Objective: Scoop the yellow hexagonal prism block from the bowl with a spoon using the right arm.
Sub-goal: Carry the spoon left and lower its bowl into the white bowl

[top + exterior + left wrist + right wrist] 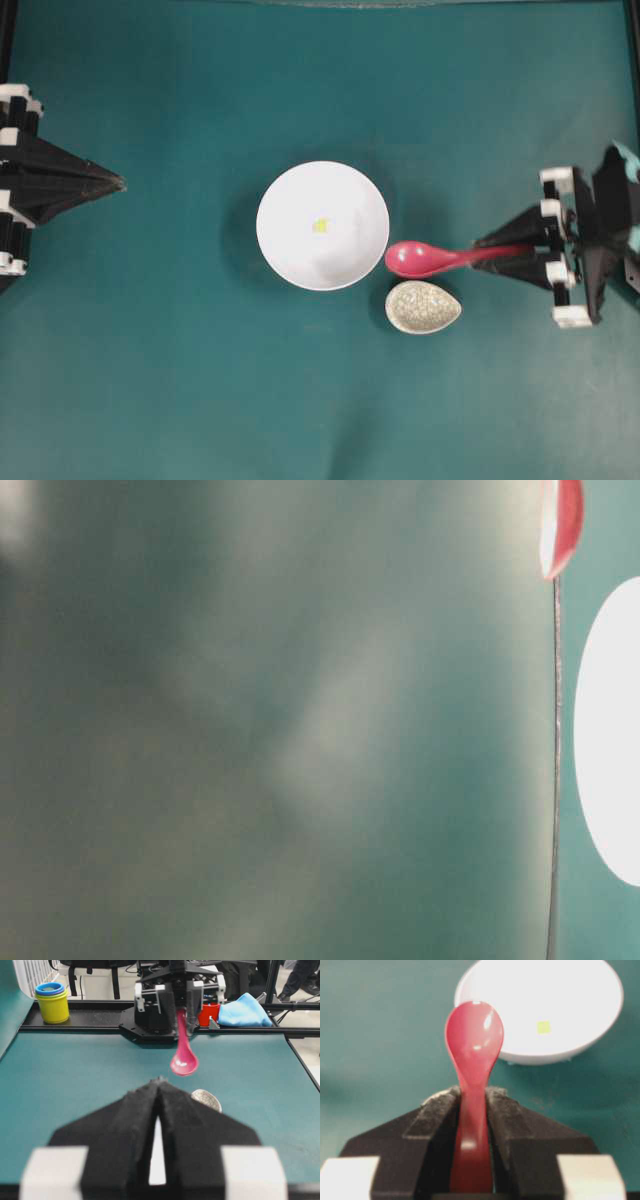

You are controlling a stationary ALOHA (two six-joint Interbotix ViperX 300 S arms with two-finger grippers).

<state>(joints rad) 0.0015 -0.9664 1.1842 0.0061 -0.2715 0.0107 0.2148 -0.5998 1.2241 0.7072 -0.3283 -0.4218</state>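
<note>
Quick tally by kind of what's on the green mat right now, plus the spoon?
Dishes: 2, the white bowl and the speckled dish
Blocks: 1, the yellow block, inside the bowl
Spoons: 1, the pink spoon, held in the right gripper
Total: 4

spoon (pixel 474 1035): glossy magenta-pink, smooth, bright highlights on the scoop | bowl (pixel 322 225): plain white, smooth, soft sheen | small dish (pixel 423 306): beige, speckled glaze | table (pixel 150 350): matt teal covering | right gripper (pixel 472 1105): rough matt black finger pads, white hard blocks behind | cloth (pixel 242 1010): blue, soft, creased
</note>
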